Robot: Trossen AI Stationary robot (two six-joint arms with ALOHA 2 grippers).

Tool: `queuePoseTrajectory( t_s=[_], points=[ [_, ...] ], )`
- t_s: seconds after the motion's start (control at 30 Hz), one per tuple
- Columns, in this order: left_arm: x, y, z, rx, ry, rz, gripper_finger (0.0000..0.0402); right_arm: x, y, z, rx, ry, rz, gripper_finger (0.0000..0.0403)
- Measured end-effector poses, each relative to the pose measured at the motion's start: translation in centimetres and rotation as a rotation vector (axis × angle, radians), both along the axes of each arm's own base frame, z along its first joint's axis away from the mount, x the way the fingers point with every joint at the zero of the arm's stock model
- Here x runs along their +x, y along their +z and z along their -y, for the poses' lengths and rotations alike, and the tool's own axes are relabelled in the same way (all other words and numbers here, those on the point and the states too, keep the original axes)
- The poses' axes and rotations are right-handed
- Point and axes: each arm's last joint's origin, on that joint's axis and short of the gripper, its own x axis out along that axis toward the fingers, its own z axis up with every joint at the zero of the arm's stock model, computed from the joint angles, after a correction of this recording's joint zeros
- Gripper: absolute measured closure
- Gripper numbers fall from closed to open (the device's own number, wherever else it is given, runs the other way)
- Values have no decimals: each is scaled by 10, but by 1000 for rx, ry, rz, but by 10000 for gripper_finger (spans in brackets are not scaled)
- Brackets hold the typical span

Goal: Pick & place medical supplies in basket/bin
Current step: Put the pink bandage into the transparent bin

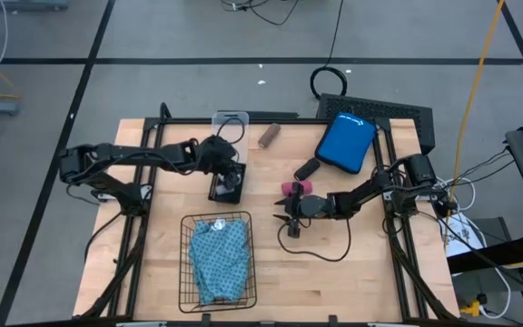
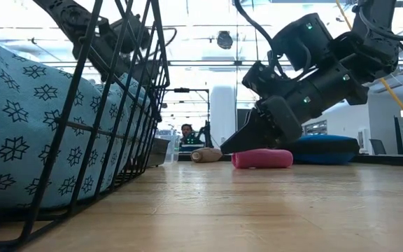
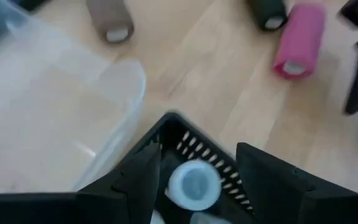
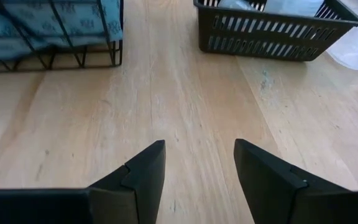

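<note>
My left gripper (image 3: 197,149) hangs open over the small black tray (image 3: 191,132), at the table's far left middle (image 1: 231,179). A white-capped vial (image 3: 193,183) sits in the tray below the gap between the fingers. The folded teal cloth (image 1: 221,259) lies in the wire basket (image 1: 189,272) at the near edge. The pink roll (image 1: 293,188), the black block (image 1: 307,169) and the brown roll (image 1: 269,136) lie on the table. My right gripper (image 4: 199,143) stands open over bare wood, just near of the pink roll (image 2: 261,159).
A clear plastic box (image 1: 230,125) stands behind the tray at the far edge. A blue pouch (image 1: 345,143) lies at the far right. A cable loops on the wood near my right gripper. Bare wood stretches between basket and right edge.
</note>
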Motion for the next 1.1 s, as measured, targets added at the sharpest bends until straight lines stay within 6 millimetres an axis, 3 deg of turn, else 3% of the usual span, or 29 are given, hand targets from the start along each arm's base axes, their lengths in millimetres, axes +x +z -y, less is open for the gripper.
queuePoseTrajectory(
  t_s=[0.23,0.4,0.5,0.6,0.73,0.87,1.1],
  points=[
    [0,40,0,55,-30,67,181,-9,20,1,-30,11,-47,222],
    [-13,66,7,142,-94,157,183,-22,50,6,-55,-20,-38,222],
    [-26,74,12,197,-129,222,181,-34,65,11,-89,-73,-69,222],
    [-41,69,16,235,-123,293,182,-47,75,14,-144,-124,-123,222],
    [-65,53,19,247,-86,357,182,-63,70,22,-229,-167,-245,222],
    [-80,47,22,229,-43,415,182,-68,62,36,-149,-193,-276,222],
    [-86,46,25,201,-23,451,181,-62,37,58,-67,-163,-292,210]
  ],
)
